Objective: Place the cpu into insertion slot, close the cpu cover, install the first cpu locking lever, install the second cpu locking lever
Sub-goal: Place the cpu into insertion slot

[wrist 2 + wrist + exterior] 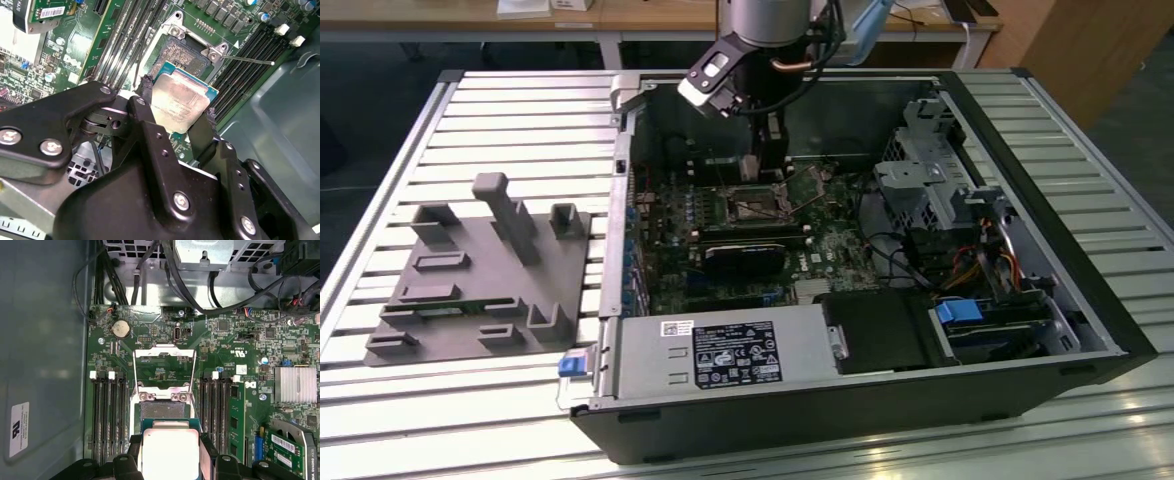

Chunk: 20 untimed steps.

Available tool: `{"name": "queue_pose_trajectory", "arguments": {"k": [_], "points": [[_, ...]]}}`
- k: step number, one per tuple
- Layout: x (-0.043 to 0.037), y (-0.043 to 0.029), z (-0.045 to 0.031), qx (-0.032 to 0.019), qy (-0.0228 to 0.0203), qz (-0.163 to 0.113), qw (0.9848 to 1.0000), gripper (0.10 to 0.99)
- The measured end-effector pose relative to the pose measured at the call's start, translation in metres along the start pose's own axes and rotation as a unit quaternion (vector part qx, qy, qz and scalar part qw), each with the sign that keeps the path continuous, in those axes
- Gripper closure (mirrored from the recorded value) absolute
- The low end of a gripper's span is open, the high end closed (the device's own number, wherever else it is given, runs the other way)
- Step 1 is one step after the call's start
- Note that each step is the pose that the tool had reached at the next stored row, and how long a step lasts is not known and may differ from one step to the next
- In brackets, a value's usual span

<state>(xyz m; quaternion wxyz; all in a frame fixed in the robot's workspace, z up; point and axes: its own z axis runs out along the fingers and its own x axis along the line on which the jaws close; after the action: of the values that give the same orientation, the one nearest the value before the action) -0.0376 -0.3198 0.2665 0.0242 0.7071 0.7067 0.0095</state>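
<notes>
The claw (pixel 177 97) is clamped on the cpu (pixel 181 106), its two black fingers (pixel 146 85) pinching opposite edges of the little chip, with the dull metal top facing the second wrist view. The chip hangs just over the near edge of the insertion slot (pixel 179 54). It is not seated, since much of the grey contact field lies bare beyond it. In the first wrist view the cpu (pixel 170 452) sits between the fingertips, with the insertion slot (pixel 164 411) right next to it. Past that, the cpu cover (pixel 164 352) is swung open (you can see green board through its square window). A thin wire lever (pixel 250 59) juts out from one corner of the socket.

From off the arm, the claw (pixel 771 168) reaches down into the open computer case (pixel 1067 300), close above the insertion slot (pixel 754 205) in the motherboard (pixel 827 265). The case lies on its side on the slatted bench (pixel 400 400), toward the edge at the exterior view's right. A grey fixture tray (pixel 480 275) rests nearer the edge at the exterior view's left, just beside the case.
</notes>
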Motion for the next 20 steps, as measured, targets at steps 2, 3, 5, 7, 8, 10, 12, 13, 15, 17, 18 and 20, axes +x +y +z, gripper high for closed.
{"name": "queue_pose_trajectory", "arguments": {"k": [2, 3, 5, 7, 8, 10, 12, 13, 15, 17, 18, 20], "points": [[0.0001, -0.0001, 0.0017, 0.0000, 0.0000, 0.000, 1.0000, 0.549], [0.0002, -0.0001, 0.0022, 0.0000, 0.0000, 0.000, 1.0000, 0.549], [0.0002, -0.0002, 0.0034, 0.0000, 0.0000, 0.000, 1.0000, 0.549], [0.0003, -0.0002, 0.0048, 0.0000, -0.0001, 0.000, 1.0000, 0.549], [0.0003, -0.0003, 0.0055, 0.0000, -0.0001, 0.000, 1.0000, 0.549], [0.0003, -0.0004, 0.0071, -0.0001, -0.0002, 0.000, 1.0000, 0.549], [0.0003, -0.0005, 0.0089, -0.0002, -0.0004, 0.000, 1.0000, 0.549], [0.0004, -0.0007, 0.0097, -0.0004, -0.0005, 0.000, 1.0000, 0.549], [0.0004, -0.0007, 0.0113, -0.0004, -0.0008, 0.000, 1.0000, 0.549], [0.0004, -0.0007, 0.0124, -0.0005, -0.0016, 0.000, 1.0000, 0.549], [0.0005, -0.0008, 0.0132, -0.0005, -0.0024, 0.000, 1.0000, 0.549], [0.0005, -0.0009, 0.0157, -0.0012, -0.0037, 0.000, 1.0000, 0.549]]}}
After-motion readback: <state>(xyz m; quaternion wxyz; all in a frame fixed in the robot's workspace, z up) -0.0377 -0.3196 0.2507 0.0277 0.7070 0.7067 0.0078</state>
